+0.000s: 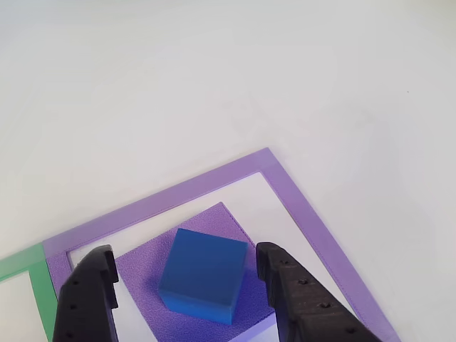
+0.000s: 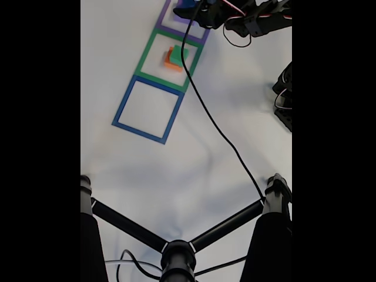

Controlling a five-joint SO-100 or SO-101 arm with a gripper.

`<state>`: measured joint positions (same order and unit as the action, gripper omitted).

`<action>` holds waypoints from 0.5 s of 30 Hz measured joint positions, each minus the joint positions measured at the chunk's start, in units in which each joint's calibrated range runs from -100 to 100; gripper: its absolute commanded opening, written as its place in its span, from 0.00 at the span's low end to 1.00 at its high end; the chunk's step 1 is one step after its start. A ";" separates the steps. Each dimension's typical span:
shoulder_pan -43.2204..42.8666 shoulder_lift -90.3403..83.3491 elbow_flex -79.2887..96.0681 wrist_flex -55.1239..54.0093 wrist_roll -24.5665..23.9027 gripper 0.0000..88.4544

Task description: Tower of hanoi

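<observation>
The blue cube (image 1: 204, 275) sits on the flat purple slab (image 1: 146, 267) inside the purple tape outline. My gripper (image 1: 184, 279) is open, its two black fingers (image 1: 92, 292) standing on either side of the cube without touching it. In the fixed view the green block (image 2: 178, 54) rests on the orange block (image 2: 170, 61) inside the green tape outline. The arm (image 2: 247, 16) reaches over the purple outline at the top edge, where a bit of the blue cube (image 2: 185, 3) shows.
A blue tape outline (image 2: 148, 109) lies beside the green tape outline (image 2: 168, 59) and holds nothing. A black cable (image 2: 217, 129) runs across the white table. A black stand (image 2: 176, 249) fills the bottom of the fixed view.
</observation>
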<state>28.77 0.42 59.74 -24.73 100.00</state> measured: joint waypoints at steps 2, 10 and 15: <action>0.00 0.00 0.00 0.00 0.00 0.20; 0.00 0.00 0.00 0.00 0.00 0.08; 0.00 0.00 0.00 0.00 0.00 0.04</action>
<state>28.77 0.42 59.74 -24.73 100.00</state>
